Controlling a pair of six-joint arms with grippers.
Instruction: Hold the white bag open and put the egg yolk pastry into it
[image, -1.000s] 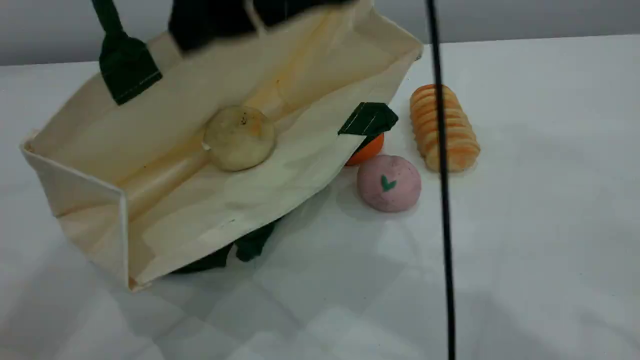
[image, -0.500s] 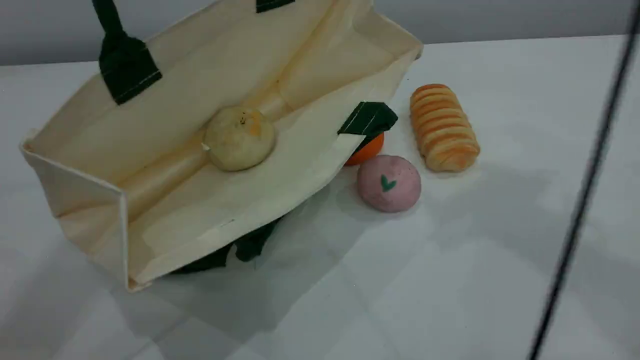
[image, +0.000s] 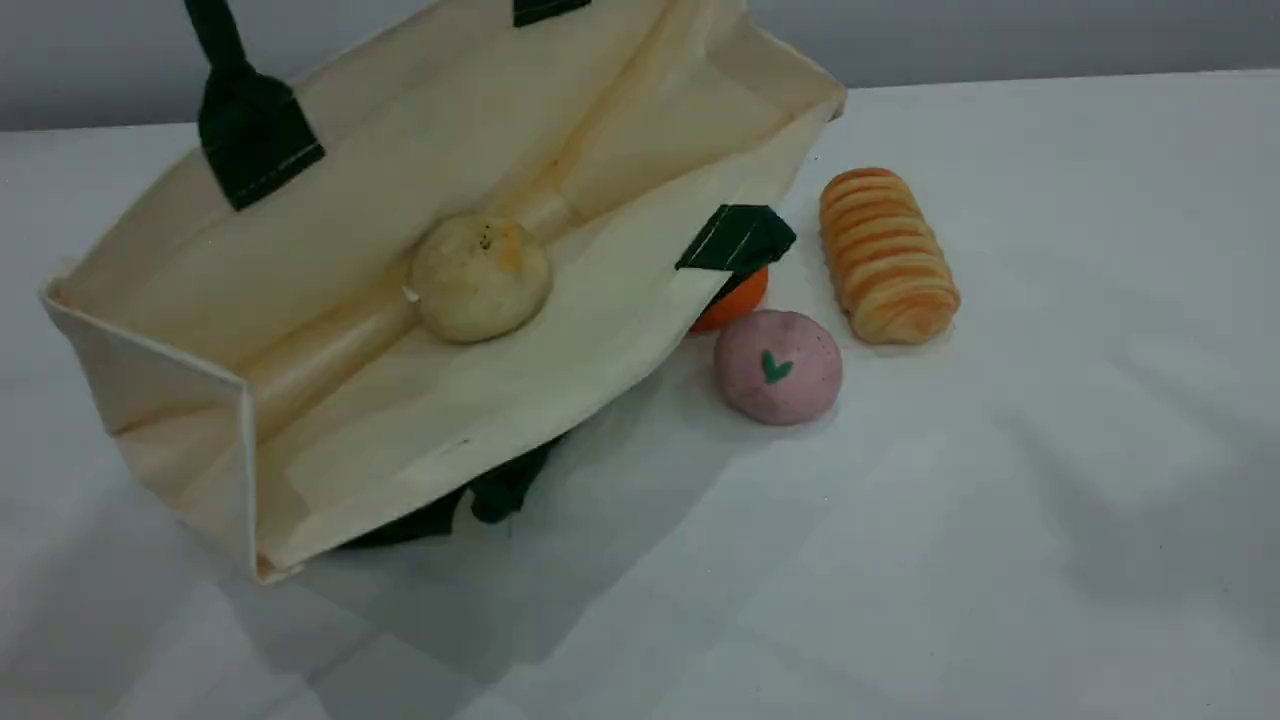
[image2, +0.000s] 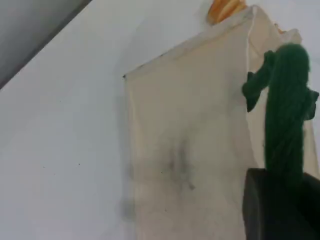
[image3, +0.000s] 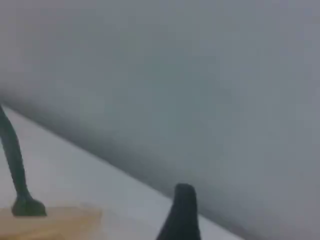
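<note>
The white bag (image: 330, 230) lies tilted on the table with its mouth wide open toward the camera. Its far side is lifted by a dark green handle (image: 215, 35) that runs off the top edge. The egg yolk pastry (image: 480, 277) rests inside, in the bag's crease. In the left wrist view the green rope handle (image2: 285, 110) runs down into my left gripper (image2: 280, 205), which is shut on it, with the bag's cloth (image2: 185, 140) hanging below. My right gripper is outside the scene view. One fingertip (image3: 182, 212) shows before a grey wall, with nothing on it.
A pink ball with a green heart (image: 778, 365), a ridged orange-striped bread roll (image: 887, 255) and an orange item (image: 735, 300) half under the bag's green tab (image: 738, 238) lie right of the bag. The white table (image: 1000, 520) stretches to the front and right.
The dark arm shape over the bag's top has left the scene view. The thin black cable swung right and out of frame. Bag and pastry stay put.
</note>
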